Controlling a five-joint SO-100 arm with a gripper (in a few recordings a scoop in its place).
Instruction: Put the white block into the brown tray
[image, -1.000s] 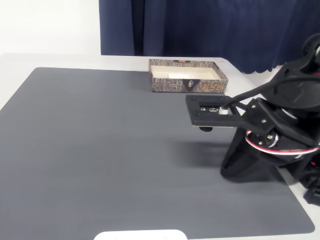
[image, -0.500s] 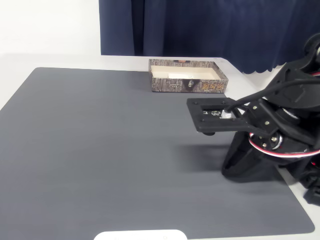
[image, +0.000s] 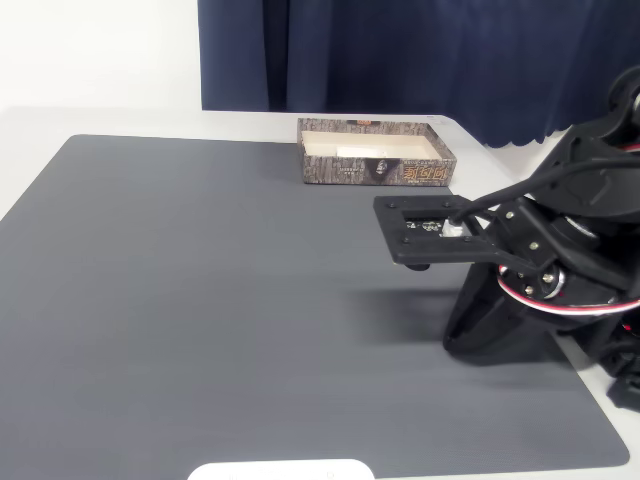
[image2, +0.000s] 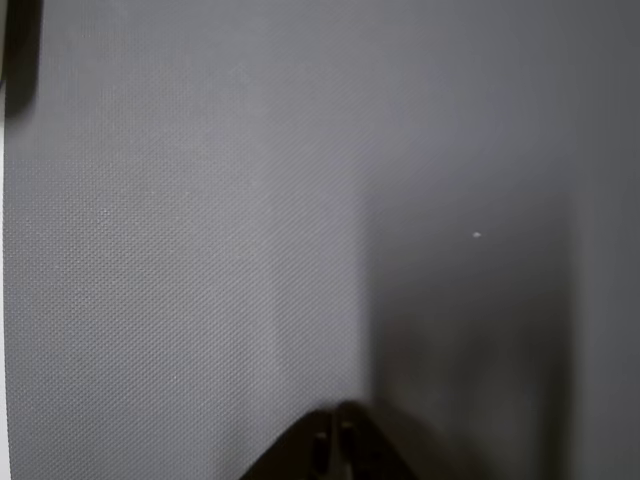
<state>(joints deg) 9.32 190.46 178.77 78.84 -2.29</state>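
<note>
One black robot arm (image: 560, 250) takes up the right side of the fixed view, its flat black camera plate reaching left over the dark grey ribbed mat (image: 220, 300). The gripper (image2: 335, 445) shows at the bottom centre of the wrist view as a dark pointed shape, its two tips pressed together with only a thin seam between them and nothing held there. In the fixed view the fingers show as a dark wedge below the arm, reaching down toward the mat. Below the arm a soft shadow lies on the mat.

At the upper centre of the fixed view, on the far edge of the mat, stands the shallow rectangular brown tray (image: 375, 172) with bark-patterned sides, gold lettering on its front wall and a cream inside. Within it, against the front wall, lies a pale elongated shape that may be the small off-white block (image: 352, 152), though it is too faint to be sure. The tray sits well apart from the arm, behind it a dark blue curtain (image: 420, 55). A wide flat white rounded object (image: 282, 470) peeks in at the bottom edge.
</note>
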